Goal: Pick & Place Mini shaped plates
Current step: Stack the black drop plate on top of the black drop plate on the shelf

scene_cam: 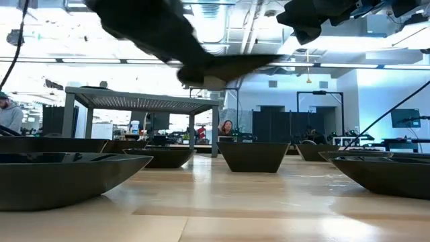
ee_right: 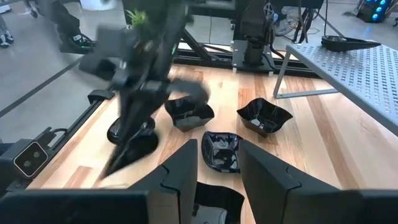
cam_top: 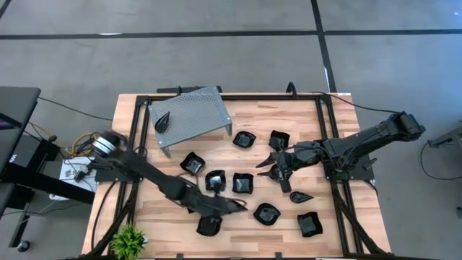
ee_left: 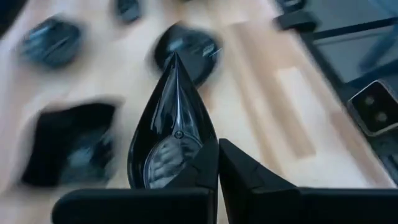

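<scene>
Several small glossy black plates lie scattered on the wooden table (cam_top: 289, 108), among them square ones (cam_top: 242, 183) and a round one (cam_top: 266, 214). One teardrop plate (cam_top: 162, 121) rests on top of the grey perforated stand (cam_top: 191, 112). My left gripper (cam_top: 220, 206) is near the table's near edge, shut on another teardrop plate (ee_left: 171, 124). My right gripper (cam_top: 266, 166) hovers open right of the table's middle, above the plates and touching none. In the right wrist view a square plate (ee_right: 222, 151) shows beyond its open fingers. My left gripper (ee_left: 217, 146) holds the teardrop plate by the rim of its rounded end (ee_left: 198, 144), with one finger (ee_left: 199, 171) over the inside of the dish and the other (ee_left: 249, 174) outside. The pointed tip (ee_left: 176, 59) points away from the fingers. The plate (scene_cam: 228, 66) is lifted clear of the table.
More black plates lie near the near edge (cam_top: 209, 226) and near the right edge (cam_top: 310, 224). The stand takes up the far left of the table. A small green plant (cam_top: 128, 238) sits at the near left corner. A black frame (cam_top: 321, 137) runs along the table's sides.
</scene>
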